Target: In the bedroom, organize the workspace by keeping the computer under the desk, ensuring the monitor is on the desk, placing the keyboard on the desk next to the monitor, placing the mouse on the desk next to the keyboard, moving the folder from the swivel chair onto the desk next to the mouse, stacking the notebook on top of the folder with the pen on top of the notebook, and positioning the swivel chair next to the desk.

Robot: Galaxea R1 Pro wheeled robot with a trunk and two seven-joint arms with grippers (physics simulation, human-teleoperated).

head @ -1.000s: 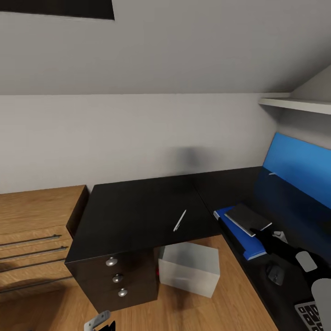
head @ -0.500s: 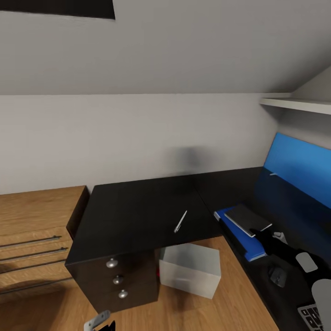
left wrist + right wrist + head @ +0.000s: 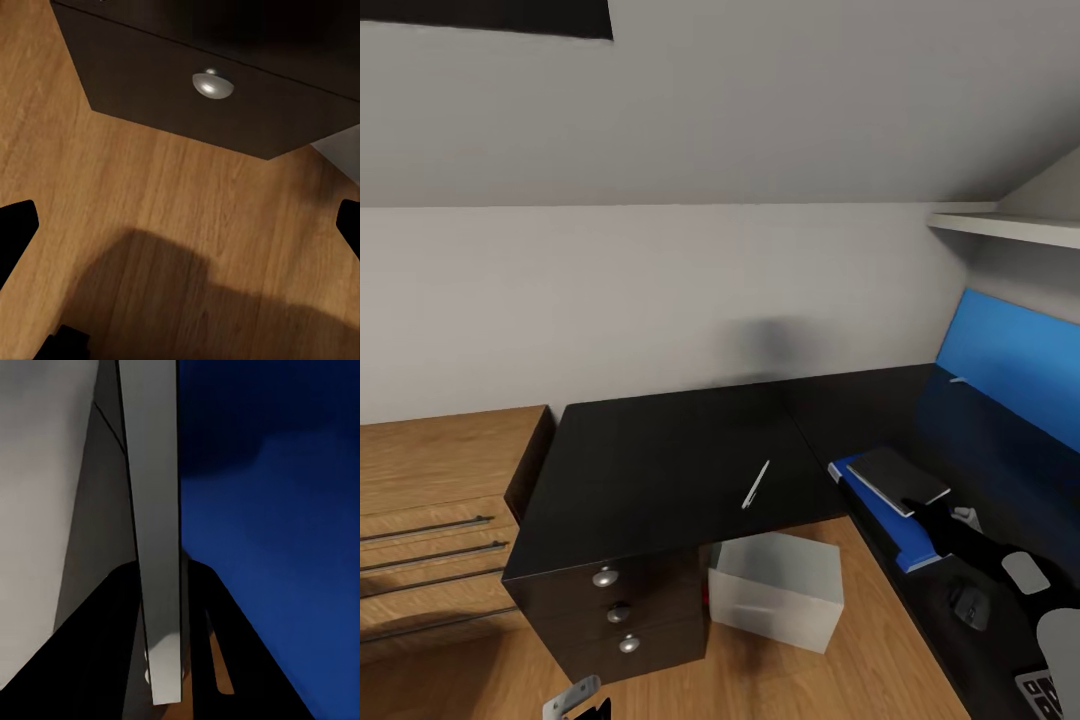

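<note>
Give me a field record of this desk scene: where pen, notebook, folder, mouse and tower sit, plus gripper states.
desk: glossy black L-shaped desk with a three-knob drawer unit
pen: thin white-silver pen, lying alone on the desk, apart from the stack
folder: bright blue flat folder, on the desk
notebook: dark grey notebook, on top of the folder
mouse: small black mouse, on the desk near the folder
computer: light-grey box tower, on the floor, partly under the desk
left gripper: open, above wood floor
right gripper: at the notebook's corner, state unclear

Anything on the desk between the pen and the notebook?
Only bare black desk top between the pen and the notebook, seen from the head view.
</note>
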